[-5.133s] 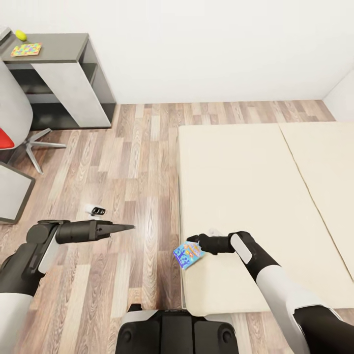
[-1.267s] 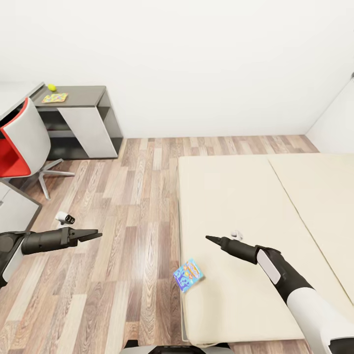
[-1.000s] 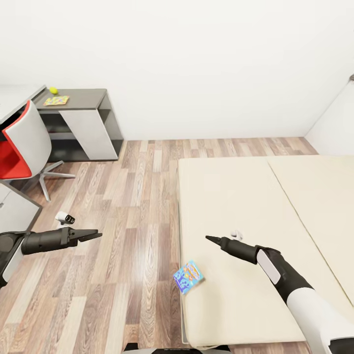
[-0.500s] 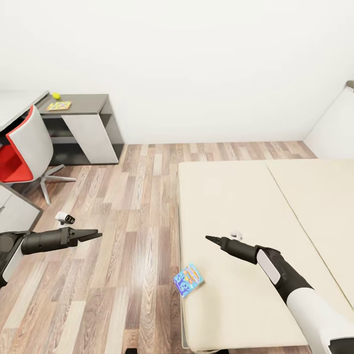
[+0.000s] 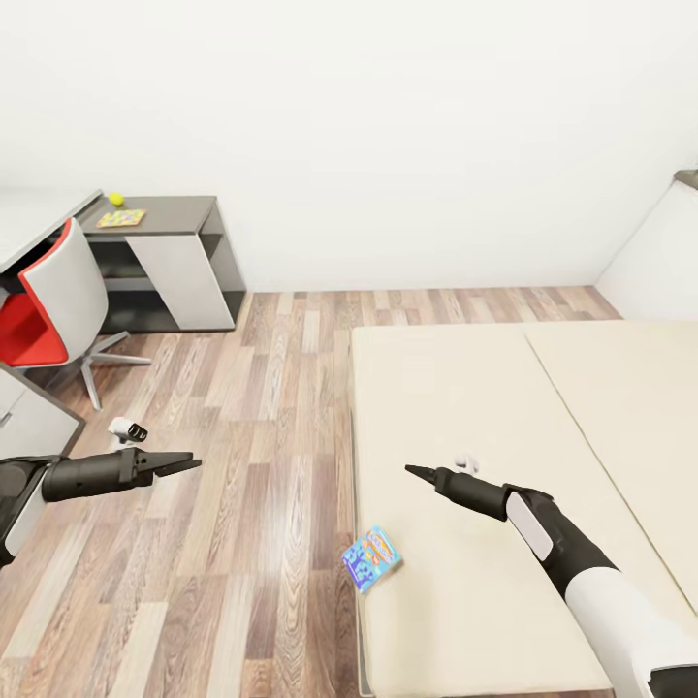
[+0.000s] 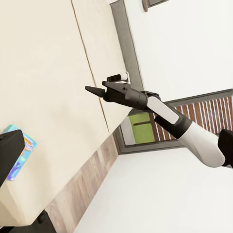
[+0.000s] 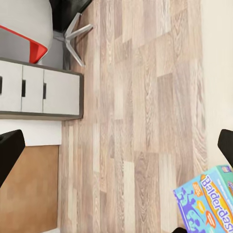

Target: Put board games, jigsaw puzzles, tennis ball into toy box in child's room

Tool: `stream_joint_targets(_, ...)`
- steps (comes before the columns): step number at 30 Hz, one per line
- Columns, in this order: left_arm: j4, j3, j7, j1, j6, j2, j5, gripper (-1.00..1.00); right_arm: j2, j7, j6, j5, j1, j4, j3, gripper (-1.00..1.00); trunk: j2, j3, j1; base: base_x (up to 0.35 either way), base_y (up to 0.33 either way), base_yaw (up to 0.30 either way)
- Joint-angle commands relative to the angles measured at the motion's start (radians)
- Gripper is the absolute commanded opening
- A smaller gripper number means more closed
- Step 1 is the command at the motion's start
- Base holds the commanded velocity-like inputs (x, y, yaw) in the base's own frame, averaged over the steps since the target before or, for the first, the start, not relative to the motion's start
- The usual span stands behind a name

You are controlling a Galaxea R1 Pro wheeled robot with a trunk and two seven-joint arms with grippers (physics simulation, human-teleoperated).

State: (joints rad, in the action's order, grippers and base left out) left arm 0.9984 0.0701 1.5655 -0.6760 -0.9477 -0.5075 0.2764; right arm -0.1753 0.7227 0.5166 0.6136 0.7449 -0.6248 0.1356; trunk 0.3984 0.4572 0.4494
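Observation:
A small blue board game (image 5: 371,558) (image 7: 204,206) (image 6: 23,154) lies on the bed (image 5: 465,407) at its near left edge, slightly overhanging. My right gripper (image 5: 417,473) (image 6: 95,87) hovers open over the mattress, just beyond the game and holding nothing. Over the wooden floor, my left gripper (image 5: 189,463) is open and empty too. Far off at the left, the table's (image 5: 170,206) dark grey end section carries the tennis ball (image 5: 116,199) and a bright jigsaw puzzle (image 5: 121,218). The toy box is out of view.
A red and white swivel chair (image 5: 48,301) (image 7: 29,43) stands by the table's white drawers (image 7: 43,92). Wooden floor (image 5: 271,407) runs between the bed and the table. A white wall closes off the far side.
My right gripper, shut on the blue board game five seconds ago, has let it go on the bed's edge and risen. Over the last second only the view has tilted; both arms hold still.

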Motion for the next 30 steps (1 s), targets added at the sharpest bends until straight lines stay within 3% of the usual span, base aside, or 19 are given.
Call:
stream_joint_targets(1, 0.000, -0.001, 0.004, -0.001, -0.011, 0.000, 0.000, 1.00, -0.001, -0.002, 0.007, 0.009, 0.001, 0.000, 0.004, 1.00, 0.002, 0.000, 0.001, 0.000, 0.000, 0.000)
stream_joint_targets(30, 0.003, 0.000, 0.005, -0.001, -0.011, 0.000, 0.001, 1.00, -0.004, -0.004, 0.006, 0.006, 0.001, 0.000, 0.002, 1.00, 0.002, -0.049, 0.001, 0.000, 0.000, 0.000)
